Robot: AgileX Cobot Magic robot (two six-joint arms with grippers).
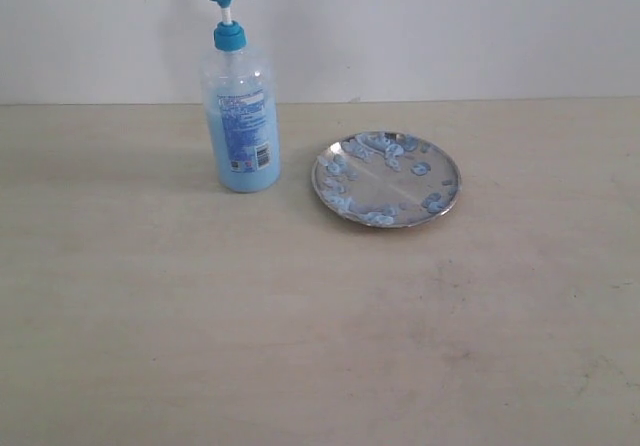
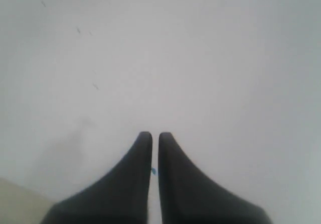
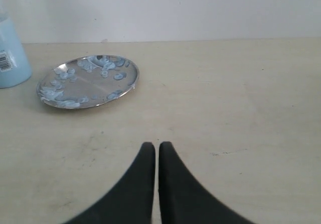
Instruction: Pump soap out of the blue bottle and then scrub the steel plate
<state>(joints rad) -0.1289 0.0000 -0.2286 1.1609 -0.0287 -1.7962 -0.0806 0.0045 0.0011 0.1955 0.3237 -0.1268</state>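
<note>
We see the tall clear blue-tinted pump bottle (image 1: 240, 126) upright, left of centre in the exterior view, with the round shiny steel plate (image 1: 386, 187) just right of it. The left gripper (image 2: 151, 136) and right gripper (image 3: 151, 146) are each pressed together and empty. We judge the left one better placed for the pump.
</note>
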